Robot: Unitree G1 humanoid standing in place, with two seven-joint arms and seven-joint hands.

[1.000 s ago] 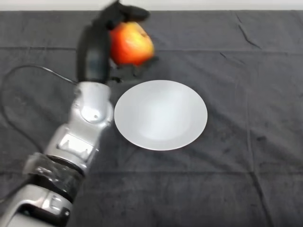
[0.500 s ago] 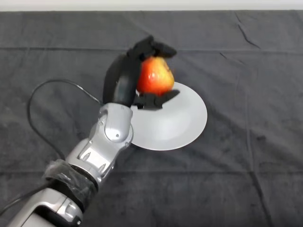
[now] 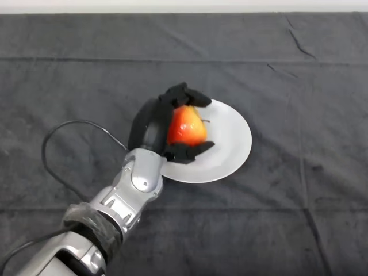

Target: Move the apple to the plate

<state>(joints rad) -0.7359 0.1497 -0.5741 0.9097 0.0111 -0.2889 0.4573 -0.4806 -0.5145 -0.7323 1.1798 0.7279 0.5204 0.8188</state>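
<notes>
Head view, read from left to right. At lower left your silver-grey left arm (image 3: 129,190) reaches up and inward across the dark cloth (image 3: 299,86) that covers the table. At its end the black left hand (image 3: 150,123) grasps the apple (image 3: 185,126): fingers curl over the top of the fruit and the thumb hooks beneath it, so the apple sits enclosed on the hand's right side. The apple is red with a yellow-orange flush. Just beyond the hand, to its right and partly beneath it, lies the white plate (image 3: 233,144); the hand and fruit overlap the plate's left portion, while the plate's right half is bare. You cannot tell from this angle whether the apple already touches the plate or hangs just above it. Judged from this arrangement, the carrying stage looks essentially complete, since the fruit is over its target. What remains for you is to settle the apple onto the plate, release the grasp, and draw the hand clear without rolling the fruit off the rim.
</notes>
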